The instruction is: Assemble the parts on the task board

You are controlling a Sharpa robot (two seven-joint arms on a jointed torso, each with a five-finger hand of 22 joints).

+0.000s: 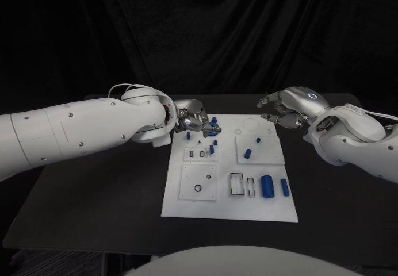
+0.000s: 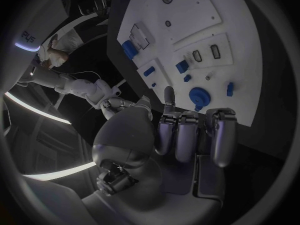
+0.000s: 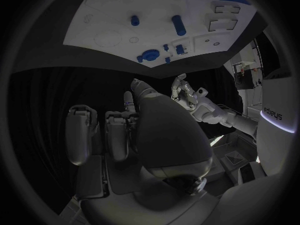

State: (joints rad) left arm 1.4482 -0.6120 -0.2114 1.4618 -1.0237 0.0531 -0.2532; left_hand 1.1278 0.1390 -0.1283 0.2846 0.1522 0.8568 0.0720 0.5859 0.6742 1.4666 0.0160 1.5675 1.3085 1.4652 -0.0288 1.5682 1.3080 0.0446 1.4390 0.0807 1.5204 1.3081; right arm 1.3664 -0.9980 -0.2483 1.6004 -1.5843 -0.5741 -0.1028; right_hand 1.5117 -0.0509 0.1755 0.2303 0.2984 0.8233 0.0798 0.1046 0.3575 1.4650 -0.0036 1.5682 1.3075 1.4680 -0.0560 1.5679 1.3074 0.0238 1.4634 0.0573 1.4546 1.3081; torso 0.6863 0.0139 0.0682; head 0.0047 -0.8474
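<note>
1. Nearest the camera, the white task board point(image 1: 230, 207) is seen on the black table point(image 1: 91, 201), its near half bearing a large blue cylinder point(image 1: 267, 186) and a thinner blue pin point(image 1: 284, 187) lying side by side.
2. Further back, smaller blue parts point(image 1: 248, 153) are spread over the board's middle.
3. At the far left corner, the left hand point(image 1: 195, 122) is poised over the board beside a round blue part point(image 2: 198, 95); that part is not gripped.
4. Off the far right corner, the right hand point(image 1: 286, 108) is held above the table, its fingers curled loosely and nothing grasped.
</note>
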